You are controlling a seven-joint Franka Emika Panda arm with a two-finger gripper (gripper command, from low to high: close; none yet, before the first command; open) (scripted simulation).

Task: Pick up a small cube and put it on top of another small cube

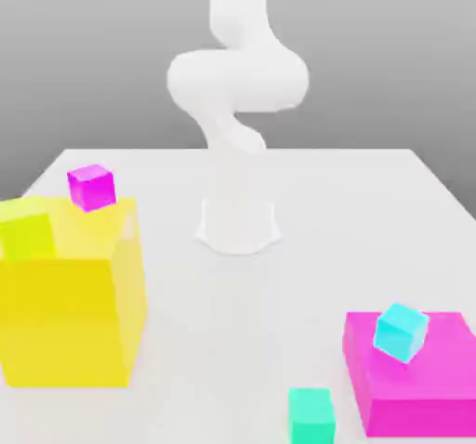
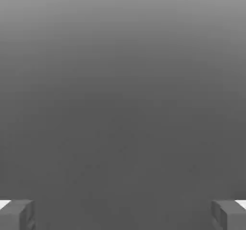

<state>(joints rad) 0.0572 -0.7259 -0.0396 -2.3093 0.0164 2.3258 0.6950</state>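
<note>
The small cube [image 1: 310,414], plain teal-green, rests on the white table [image 1: 279,293] near its front edge, just to the exterior view's left of a flat magenta block [image 1: 423,382]. The white arm [image 1: 237,80] rises from its base [image 1: 238,226] at the table's middle and runs out past the top of the exterior view. In the hand view my gripper [image 2: 123,214] is open: its two grey fingertips [image 2: 19,214] stand far apart with nothing between them, facing a plain grey background.
A lighter cyan cube [image 1: 401,332] sits tilted on the flat magenta block. At the exterior view's left stands a big yellow block [image 1: 70,312], carrying a small magenta cube [image 1: 91,187] and a yellow-green cube [image 1: 26,228].
</note>
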